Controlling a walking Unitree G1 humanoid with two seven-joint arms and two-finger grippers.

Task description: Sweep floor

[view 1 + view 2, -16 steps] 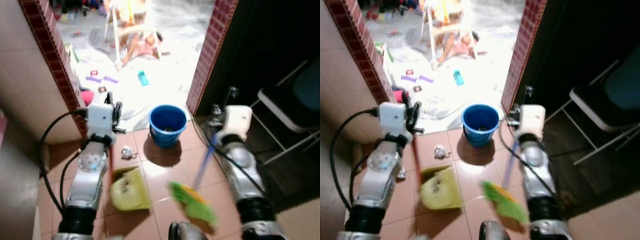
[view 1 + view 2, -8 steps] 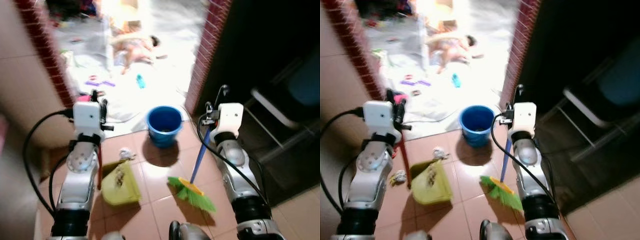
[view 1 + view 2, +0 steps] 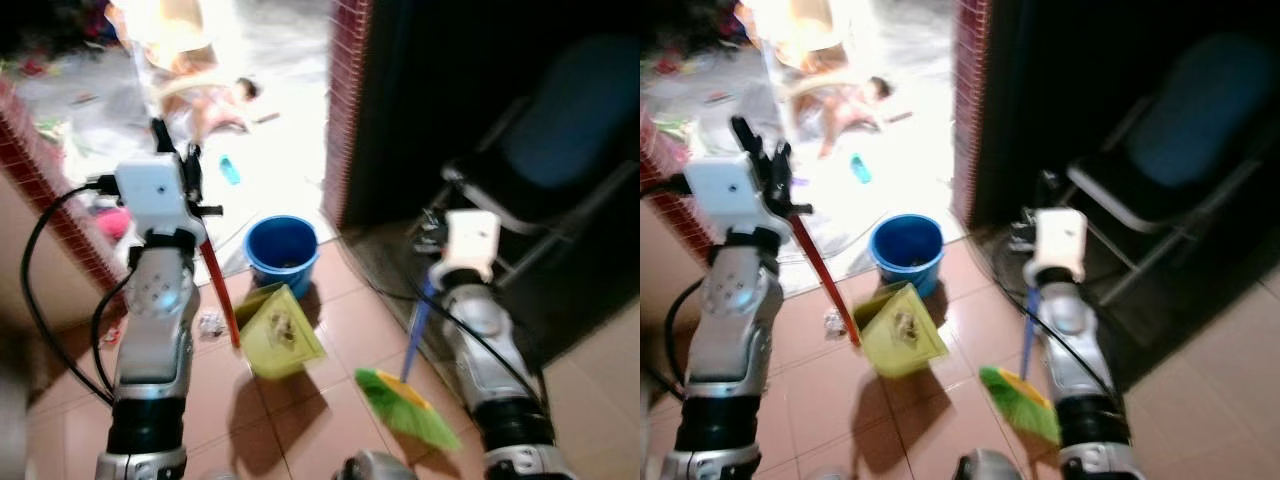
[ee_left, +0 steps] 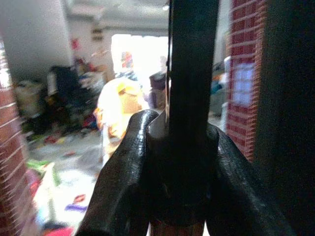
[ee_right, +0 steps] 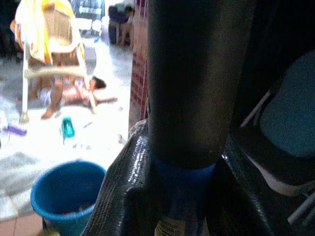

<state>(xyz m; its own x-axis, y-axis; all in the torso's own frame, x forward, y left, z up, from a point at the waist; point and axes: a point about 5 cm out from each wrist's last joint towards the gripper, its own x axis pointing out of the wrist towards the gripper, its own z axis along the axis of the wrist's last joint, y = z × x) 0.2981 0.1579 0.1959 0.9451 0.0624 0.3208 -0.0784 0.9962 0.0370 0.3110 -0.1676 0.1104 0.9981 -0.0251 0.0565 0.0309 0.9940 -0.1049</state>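
My left gripper (image 3: 178, 170) is shut on the red handle (image 3: 219, 292) of a yellow-green dustpan (image 3: 279, 332), which hangs tilted just above the tiles with debris in it. In the left wrist view the fingers (image 4: 123, 177) wrap the dark handle top (image 4: 189, 73). My right gripper (image 3: 432, 232) is shut on the blue broom handle (image 3: 415, 330); its green and orange bristles (image 3: 408, 408) rest on the floor by my right arm. The right wrist view shows the fingers (image 5: 123, 196) clamped round the handle (image 5: 192, 98). A crumpled scrap (image 3: 211, 323) lies on the tiles left of the dustpan.
A blue bucket (image 3: 281, 252) stands in the doorway behind the dustpan. Red brick door posts (image 3: 345, 100) flank the opening. A dark folding chair (image 3: 540, 170) stands at the right. The bright room beyond is littered with toys and a plastic chair (image 3: 800, 60).
The camera has swung right, bringing more of the chair into view. The dustpan has lifted and tilted up by the bucket, and the broom head sits lower right beside my right arm.
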